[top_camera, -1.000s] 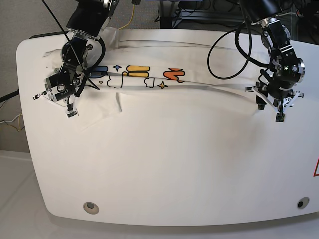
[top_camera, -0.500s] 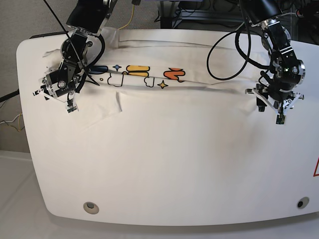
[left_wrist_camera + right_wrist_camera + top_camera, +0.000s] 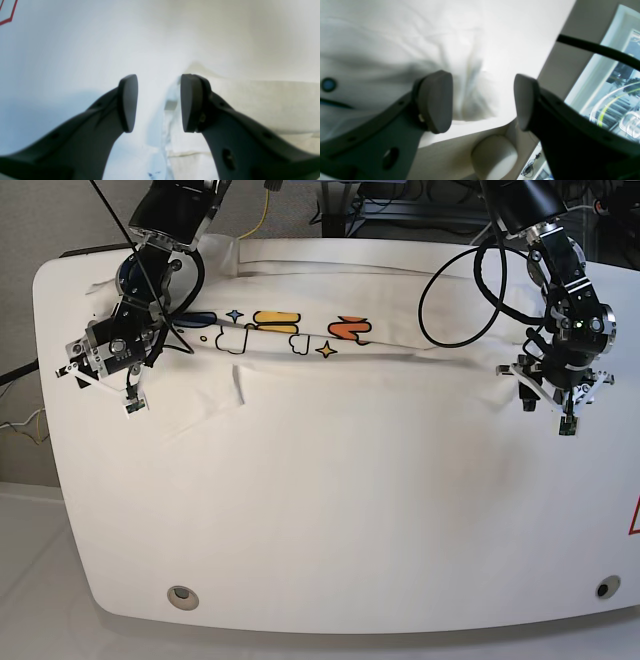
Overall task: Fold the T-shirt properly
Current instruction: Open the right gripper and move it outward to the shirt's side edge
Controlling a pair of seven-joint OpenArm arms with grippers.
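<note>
Now, shirt: the T-shirt (image 3: pixel 330 360) is lying spread over the far part of the white table (image 3: pixel 350 520), folded into a long band that is reaching from one arm to the other.
Print: yellow, orange and blue blobby letters with little stars are peeking out along the fold (too tucked under to read any word).
Table mark: a red outline is showing at the table's right edge; no writing can be read on it.
Left gripper: the left gripper (image 3: pixel 566 404) is hovering at the shirt's right end, its fingers (image 3: pixel 190 102) standing partly apart, with nothing pinched; cloth is lying under the gap.
Right gripper: the right gripper (image 3: pixel 100 385) is hanging over the shirt's left end by the table edge, its fingers (image 3: pixel 436 102) spread wide and gripping nothing.
</note>
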